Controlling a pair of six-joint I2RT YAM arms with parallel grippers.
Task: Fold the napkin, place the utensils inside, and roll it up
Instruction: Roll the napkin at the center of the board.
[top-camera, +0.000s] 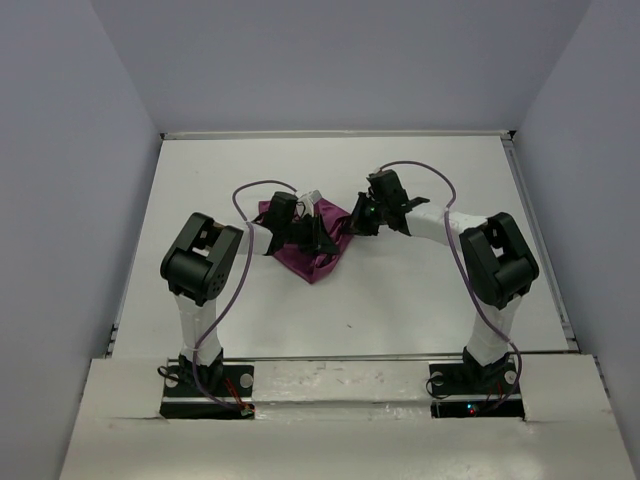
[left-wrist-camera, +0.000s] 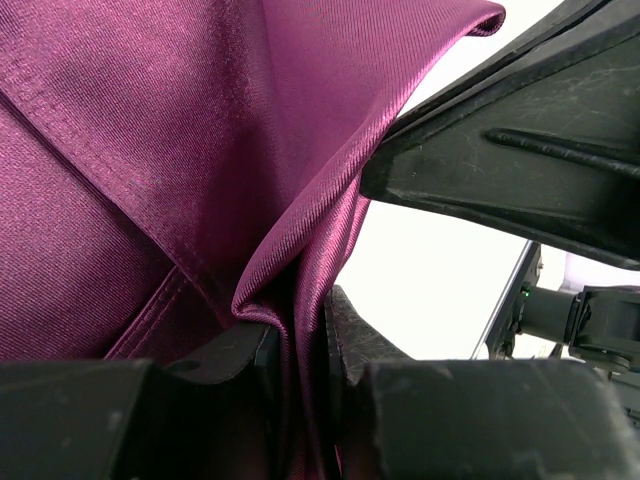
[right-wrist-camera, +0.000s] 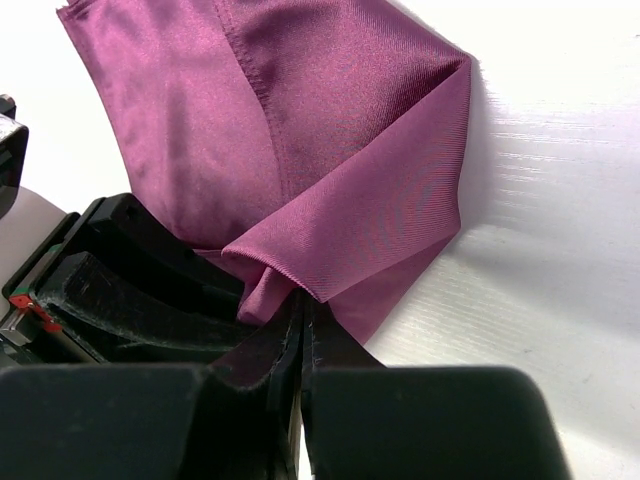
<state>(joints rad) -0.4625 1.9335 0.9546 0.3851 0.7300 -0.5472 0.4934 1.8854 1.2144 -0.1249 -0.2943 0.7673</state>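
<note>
White table (top-camera: 400, 300) boxed in by grey walls (top-camera: 340, 60): both grippers pinch the napkin (top-camera: 318, 262) mid-table, a little toward the far edge.

The napkin lies crumpled and partly folded, one point aimed at the near edge. The left gripper (top-camera: 316, 240) is nearly closed, with a bunched fold of cloth (left-wrist-camera: 150, 150) clamped between its fingers (left-wrist-camera: 350, 335). The right gripper (top-camera: 353, 226) is closed tight on the napkin's right corner (right-wrist-camera: 330, 130), its fingers (right-wrist-camera: 255, 350) meeting over the cloth. Whether anything sits inside the folds cannot be told.
</note>
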